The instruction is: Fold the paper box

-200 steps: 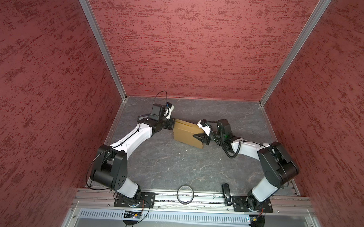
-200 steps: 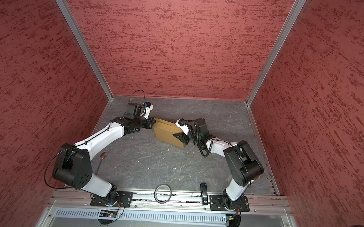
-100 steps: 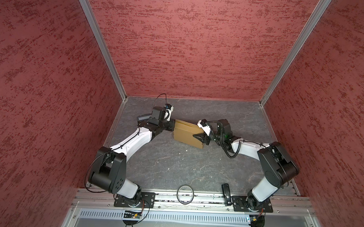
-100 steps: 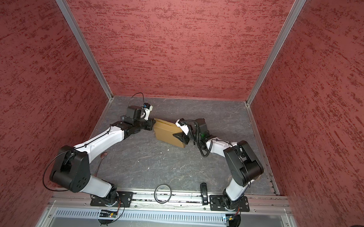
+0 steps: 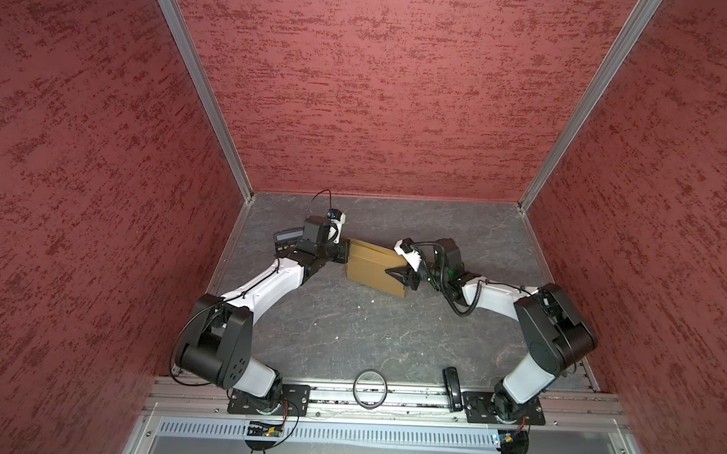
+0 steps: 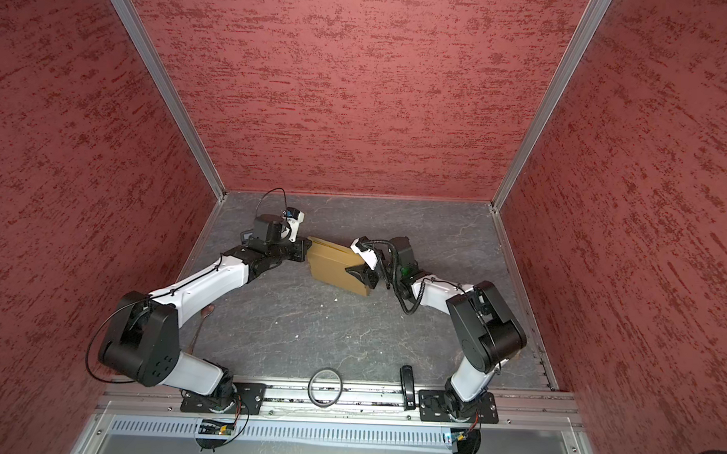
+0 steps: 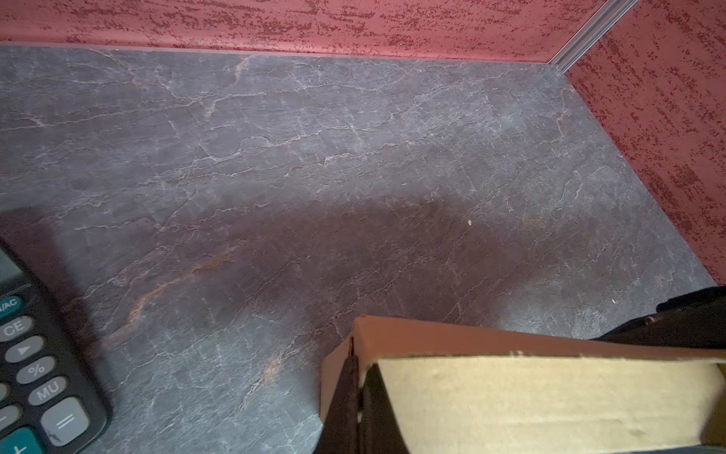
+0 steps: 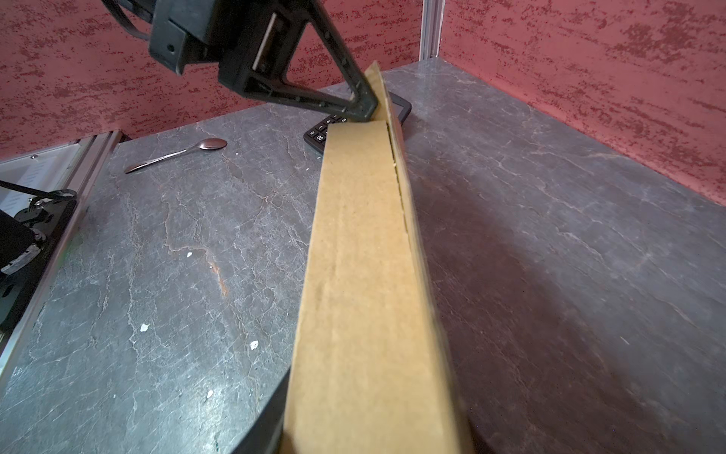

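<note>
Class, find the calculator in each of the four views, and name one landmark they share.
In a top view: calculator left of the box, partly behind the left arm.
In a top view: only its corner shows past that arm.
Left wrist: its keys, apart from the box's corner.
Right wrist: its keys peek out behind the box's far end.
Shared landmark: the box.

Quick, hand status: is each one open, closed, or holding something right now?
Left hand: closed, pinching an edge flap of the paper box.
Right hand: closed on the opposite end of the paper box.
</note>
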`<state>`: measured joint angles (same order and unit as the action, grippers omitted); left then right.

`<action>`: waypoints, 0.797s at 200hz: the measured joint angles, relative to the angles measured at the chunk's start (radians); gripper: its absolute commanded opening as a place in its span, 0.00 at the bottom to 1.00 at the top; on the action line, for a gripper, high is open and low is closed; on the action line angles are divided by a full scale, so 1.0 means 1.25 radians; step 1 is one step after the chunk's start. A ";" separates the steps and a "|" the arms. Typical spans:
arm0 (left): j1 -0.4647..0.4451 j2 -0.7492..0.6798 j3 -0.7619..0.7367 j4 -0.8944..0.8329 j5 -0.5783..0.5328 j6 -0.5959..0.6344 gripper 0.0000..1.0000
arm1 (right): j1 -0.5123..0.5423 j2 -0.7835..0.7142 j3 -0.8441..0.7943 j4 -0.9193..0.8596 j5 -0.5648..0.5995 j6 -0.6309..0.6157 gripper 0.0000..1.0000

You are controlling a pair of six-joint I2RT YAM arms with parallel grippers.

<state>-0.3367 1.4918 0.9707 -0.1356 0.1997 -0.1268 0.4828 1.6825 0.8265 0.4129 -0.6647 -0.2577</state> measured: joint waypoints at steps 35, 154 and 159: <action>0.000 -0.001 -0.009 0.014 -0.001 -0.006 0.03 | 0.000 0.000 0.000 0.000 0.002 0.003 0.23; -0.003 -0.004 -0.031 0.053 -0.032 -0.020 0.02 | 0.001 0.002 0.000 -0.042 0.048 0.003 0.58; -0.003 -0.004 -0.032 0.054 -0.033 -0.021 0.02 | 0.001 0.002 0.000 -0.043 0.050 0.002 0.59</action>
<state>-0.3408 1.4864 0.9310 -0.0681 0.1581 -0.1528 0.4835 1.6855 0.8268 0.3595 -0.6022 -0.2550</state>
